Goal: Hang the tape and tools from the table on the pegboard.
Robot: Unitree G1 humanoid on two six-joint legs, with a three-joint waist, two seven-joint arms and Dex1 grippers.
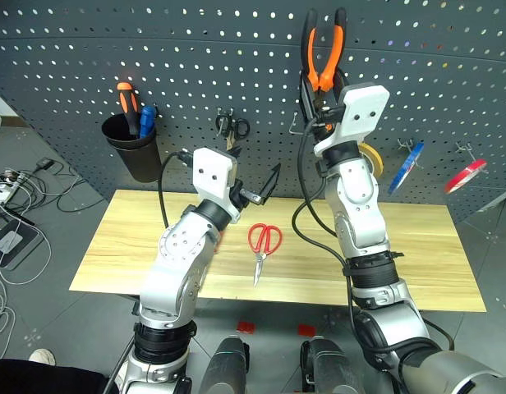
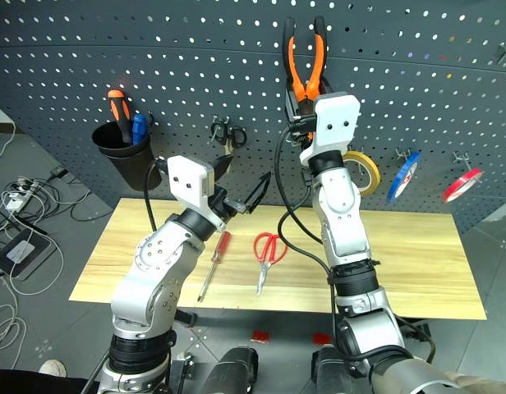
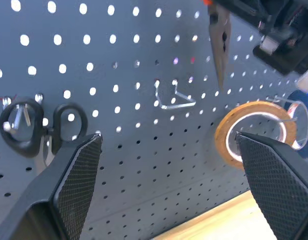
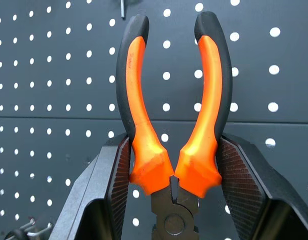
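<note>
Right gripper [image 4: 171, 185]: jaws clamped on pliers [image 1: 325, 61], handles up, raised against pegboard [image 1: 236, 74], not yet hooked. Left gripper [image 3: 169, 185]: jaws spread, empty. Blue tape [image 2: 402, 176] already hung. Scissors [image 2: 268, 254] and screwdriver [image 2: 214, 264] left on bench [image 2: 417, 263], mid-front.

table [image 2: 417, 263]: scissors [image 2: 267, 250] right of screwdriver [image 2: 213, 264] | pegboard [image 2: 450, 90] behind: cup [image 2: 121, 160] far left, small scissors [image 2: 227, 131], pliers [image 2: 305, 61] up high, three tape rolls [image 2: 403, 176] right
</note>
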